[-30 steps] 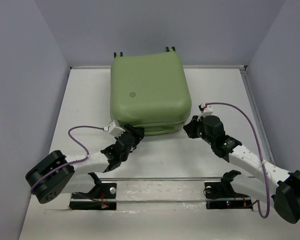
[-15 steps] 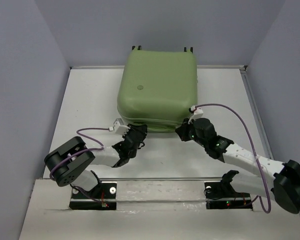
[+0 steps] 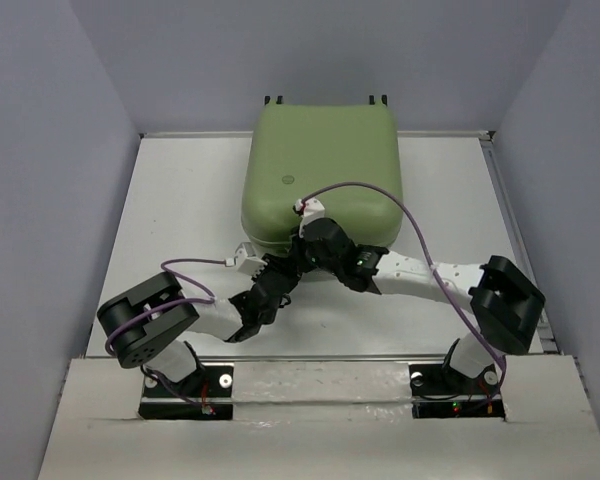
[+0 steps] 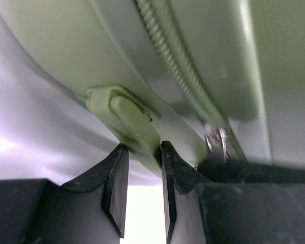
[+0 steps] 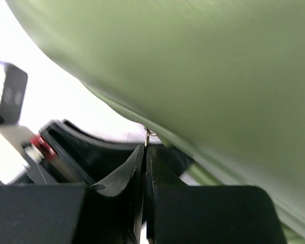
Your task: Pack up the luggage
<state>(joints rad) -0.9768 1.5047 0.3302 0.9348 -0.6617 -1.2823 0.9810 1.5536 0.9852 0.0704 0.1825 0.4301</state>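
The light-green luggage (image 3: pixel 320 170) lies closed at the back middle of the table, its small round emblem (image 3: pixel 287 179) facing up. My left gripper (image 3: pixel 277 274) is at its front edge, with the jaws closed round a green plastic handle tab (image 4: pixel 128 118) on the shell (image 4: pixel 218 51). The zipper track (image 4: pixel 179 68) runs beside it. My right gripper (image 3: pixel 303 252) reaches in from the right, right next to the left one. It is shut on the thin metal zipper pull (image 5: pixel 147 136) under the shell's rim (image 5: pixel 218 61). The lining and contents are hidden.
The white table (image 3: pixel 180 210) has grey walls on three sides and a raised rail (image 3: pixel 510 220) along its right edge. The two black caster brackets (image 3: pixel 325 99) stick out at the back wall. The right arm's purple cable (image 3: pixel 400 205) arches over the lid.
The luggage slid right a second ago. My right gripper has swept left along the front rim from the right corner to the middle, beside the left gripper, which stayed at the front edge.
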